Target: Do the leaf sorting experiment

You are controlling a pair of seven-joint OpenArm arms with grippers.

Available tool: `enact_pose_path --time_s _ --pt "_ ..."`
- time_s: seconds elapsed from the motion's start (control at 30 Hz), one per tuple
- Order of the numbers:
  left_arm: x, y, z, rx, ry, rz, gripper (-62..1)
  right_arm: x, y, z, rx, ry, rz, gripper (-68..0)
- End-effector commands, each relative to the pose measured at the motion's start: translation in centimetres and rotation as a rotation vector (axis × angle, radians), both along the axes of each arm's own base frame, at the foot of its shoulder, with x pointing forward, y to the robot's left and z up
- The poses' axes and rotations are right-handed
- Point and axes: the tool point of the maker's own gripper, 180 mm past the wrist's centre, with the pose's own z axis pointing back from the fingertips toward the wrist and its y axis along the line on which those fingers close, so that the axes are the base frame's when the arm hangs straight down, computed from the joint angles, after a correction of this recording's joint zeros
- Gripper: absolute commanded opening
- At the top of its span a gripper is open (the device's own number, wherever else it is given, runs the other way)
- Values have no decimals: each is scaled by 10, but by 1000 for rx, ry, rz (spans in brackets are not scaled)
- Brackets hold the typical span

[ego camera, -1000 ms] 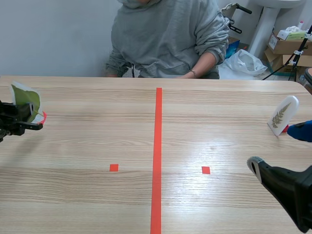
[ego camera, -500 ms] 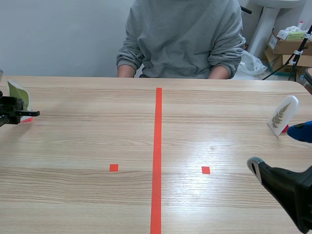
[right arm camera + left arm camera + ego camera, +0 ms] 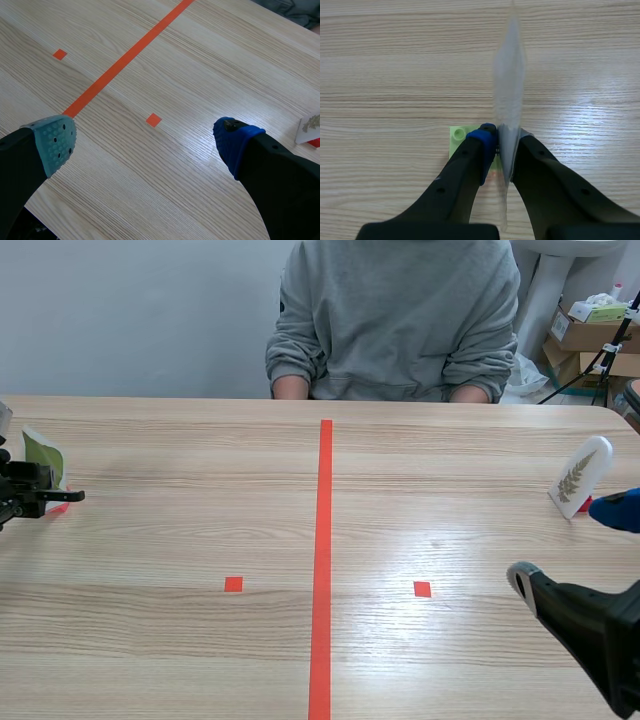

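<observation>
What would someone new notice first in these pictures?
Probably the orange-red tape line down the table's middle, and the person in a grey hoodie seated across. Then the left gripper at the left edge, fingers shut on a green leaf card, and a white fern card standing far right.

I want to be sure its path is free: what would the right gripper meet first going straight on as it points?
Probably only the table, near the small orange square mark: the right gripper, fingers open, points down at bare wood. The fern card stands off beside it.
</observation>
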Motion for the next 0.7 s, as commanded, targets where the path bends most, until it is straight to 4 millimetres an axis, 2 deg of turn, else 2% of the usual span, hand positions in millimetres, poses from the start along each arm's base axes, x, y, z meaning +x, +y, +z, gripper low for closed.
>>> enact_pose_path --time_s 0.0,0.2,0.3,0.33,0.47,0.67 --pt "11 3 21 11 -68 -2 -445 4 2 8 7 -28 8 -113" --pt "12 6 25 20 -87 5 -118 4 2 8 7 -28 8 -113" --pt "11 8 29 27 -107 4 -11 4 2 8 7 -28 8 -113" --pt "11 9 29 30 -109 3 9 4 2 8 7 -28 8 -113" --pt "0 20 28 51 -100 -2 14 4 2 8 7 -28 8 -113" --pt "-40 32 36 109 -80 -70 14 3 1 6 1 -20 7 -113"
